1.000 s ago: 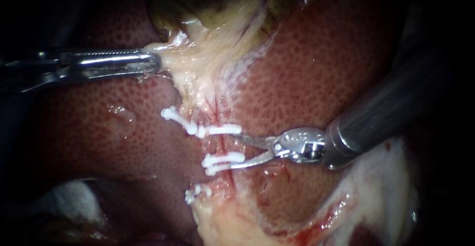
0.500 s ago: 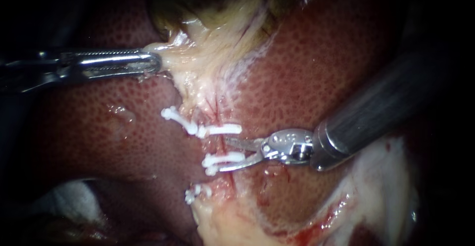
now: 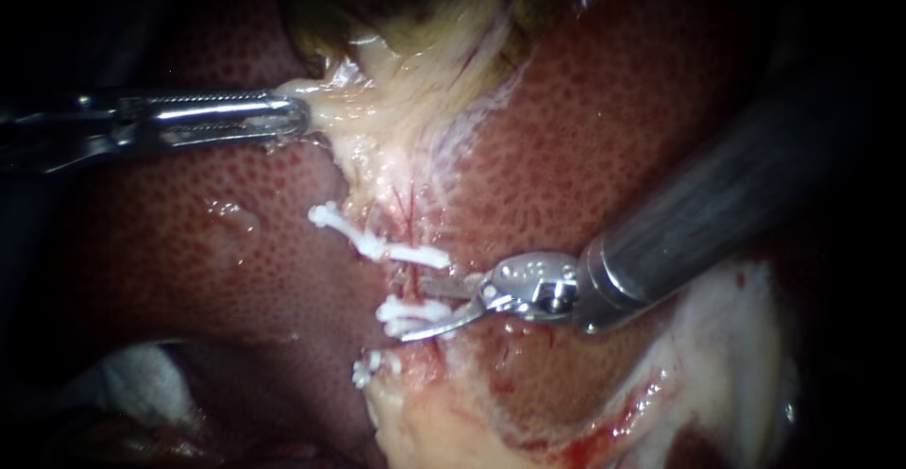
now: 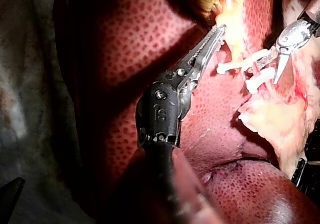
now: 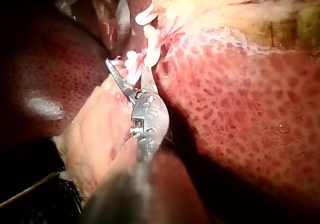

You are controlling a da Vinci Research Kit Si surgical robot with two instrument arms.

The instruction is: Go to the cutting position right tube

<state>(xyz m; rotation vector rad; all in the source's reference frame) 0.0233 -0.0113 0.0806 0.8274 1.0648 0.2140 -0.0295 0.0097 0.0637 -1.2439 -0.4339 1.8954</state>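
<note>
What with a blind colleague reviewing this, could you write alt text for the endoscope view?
The right instrument, end effector open, reaches the white clips on a tube against the liver. The left instrument grips pale tissue above them.
</note>
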